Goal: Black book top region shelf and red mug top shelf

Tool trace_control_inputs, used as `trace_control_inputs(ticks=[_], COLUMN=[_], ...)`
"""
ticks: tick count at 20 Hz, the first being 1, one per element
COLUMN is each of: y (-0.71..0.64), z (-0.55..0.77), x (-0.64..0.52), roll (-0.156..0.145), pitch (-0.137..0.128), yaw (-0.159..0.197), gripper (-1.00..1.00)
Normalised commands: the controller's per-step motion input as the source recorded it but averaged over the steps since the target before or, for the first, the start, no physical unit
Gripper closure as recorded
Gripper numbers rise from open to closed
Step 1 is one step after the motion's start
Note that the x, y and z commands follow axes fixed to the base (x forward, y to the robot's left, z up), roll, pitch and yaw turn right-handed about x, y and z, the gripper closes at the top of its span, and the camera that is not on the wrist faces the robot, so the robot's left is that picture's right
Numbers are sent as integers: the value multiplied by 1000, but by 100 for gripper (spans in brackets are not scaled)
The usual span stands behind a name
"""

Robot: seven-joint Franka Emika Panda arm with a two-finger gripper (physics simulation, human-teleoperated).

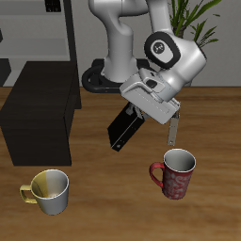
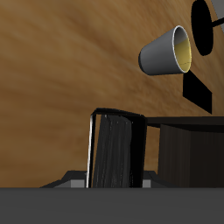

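My gripper [image 1: 141,114] is shut on the black book [image 1: 124,130] and holds it tilted, low over the table, just beside the shelf [image 1: 38,118]. In the wrist view the book [image 2: 114,149] stands on edge close in front of the camera, with the dark shelf [image 2: 188,153] beside it. The red mug [image 1: 174,174] stands upright on the table nearer the front edge, apart from the gripper. The top of the shelf is bare.
A yellow-and-cream mug [image 1: 49,190] stands near the front edge in front of the shelf; it also shows in the wrist view [image 2: 166,51]. A tall grey rack [image 1: 47,28] stands behind the shelf. A plant [image 1: 202,24] is at the back.
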Motion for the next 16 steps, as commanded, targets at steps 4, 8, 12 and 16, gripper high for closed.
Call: trace_control_inputs(ticks=[4, 8, 12, 16], y=[-70, 30, 244, 48], z=[-91, 8, 40, -47], x=[28, 42, 2, -28], roll=[-246, -169, -128, -30], pitch=[99, 7, -37, 34], yaw=[-40, 44, 80, -9], gripper=[100, 100, 100, 100])
